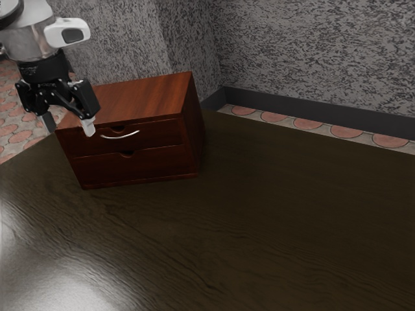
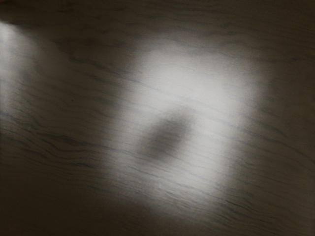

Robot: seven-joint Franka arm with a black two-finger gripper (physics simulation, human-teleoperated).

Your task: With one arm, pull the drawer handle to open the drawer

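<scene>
Table (image 1: 272,253) nearest; drawer handle (image 1: 120,135) just beside spread tool (image 1: 68,124), toward exterior view's right.

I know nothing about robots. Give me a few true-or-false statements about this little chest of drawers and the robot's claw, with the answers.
1. The wooden cabinet stands on a dark table. True.
2. The upper drawer is pulled far out. False: its front looks flush with the cabinet, so it appears shut.
3. The silver handle is on the upper drawer. True.
4. The gripper is clamped on the handle. False: it is open, at the exterior view's left of the handle, holding nothing.
</scene>
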